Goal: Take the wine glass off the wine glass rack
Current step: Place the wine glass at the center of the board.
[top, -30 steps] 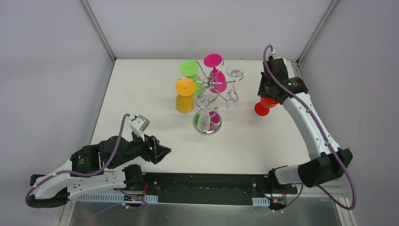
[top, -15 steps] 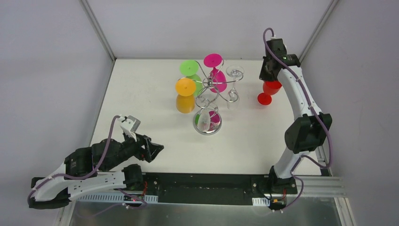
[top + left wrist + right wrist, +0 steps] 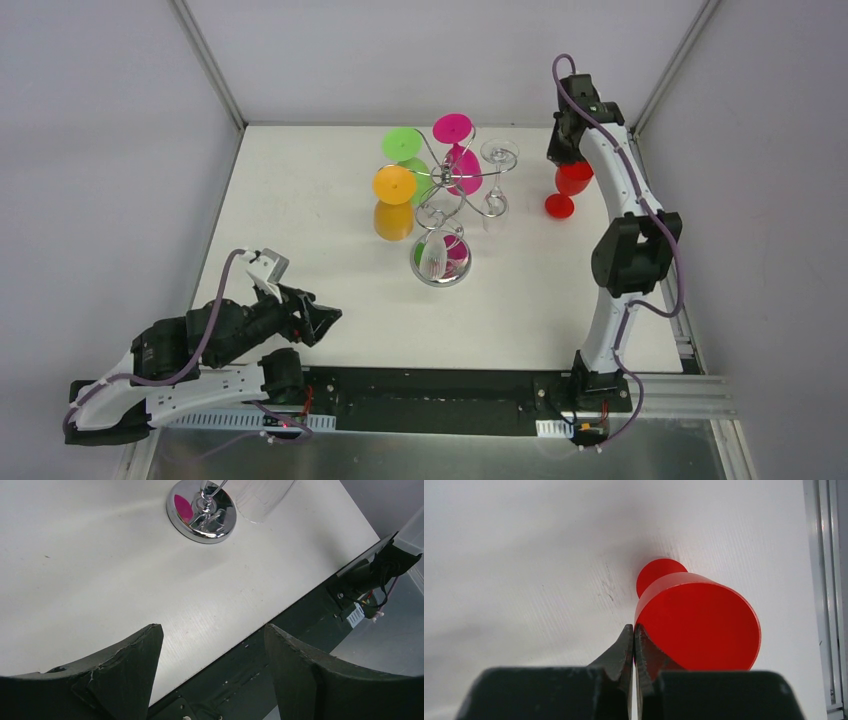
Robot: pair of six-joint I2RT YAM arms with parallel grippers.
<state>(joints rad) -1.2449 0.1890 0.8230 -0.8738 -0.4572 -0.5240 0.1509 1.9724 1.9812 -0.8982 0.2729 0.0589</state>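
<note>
While right arm towers at far-right corner, right end effector (image 3: 633,630) pinches rim of red wine glass (image 3: 696,625), off and right of wine glass rack (image 3: 447,182). Left arm crouches low, left end effector (image 3: 212,630) spread wide.

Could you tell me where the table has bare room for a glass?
Bare: the left side, between rack and left claw, and the front, before the rack's base. Tight: between the clear glass and the red glass.

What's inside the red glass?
Only red shows inside the red glass; I can see nothing in it. The right gripper, shut on its rim, hides a bit of the near side.
</note>
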